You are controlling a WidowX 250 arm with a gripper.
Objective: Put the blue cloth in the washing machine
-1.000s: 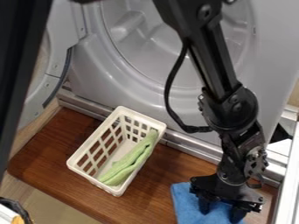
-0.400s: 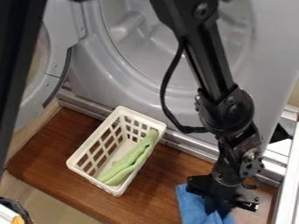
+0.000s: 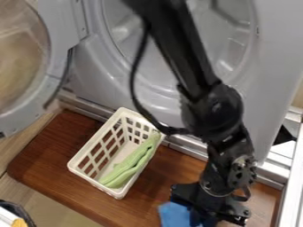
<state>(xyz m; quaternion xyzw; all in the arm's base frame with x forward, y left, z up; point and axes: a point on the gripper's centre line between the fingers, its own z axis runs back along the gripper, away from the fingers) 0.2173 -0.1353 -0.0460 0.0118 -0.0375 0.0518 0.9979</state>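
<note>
There it went: your claw [image 3: 199, 220] had swung left across the view, and the blue cloth [image 3: 172, 215] had come along with it. A moment earlier the fingers were spread over the fabric; then they closed and the cloth bunched under them. Now they looked pinched on it, the tips partly lost in the folds, with a flap sticking out just left of the claw. That shared shift told you the grip was likely good, though the cloth still seemed low, near the wooden board [image 3: 35, 166], and you couldn't tell whether it had cleared the wood. The dark bar had also gone from the left edge, so more of the open door [image 3: 54, 48] showed, far up and left of the claw. Up beyond the claw, behind the arm [image 3: 186, 62], the drum [image 3: 231, 35] stood open, so the way in was there. You had the pick about done and the carry ahead: lift well, then go up and in. The basket [image 3: 111, 190], with the green cloth [image 3: 130, 166] in it, sat up and left of the claw, where a low, trailing corner could have snagged.
</note>
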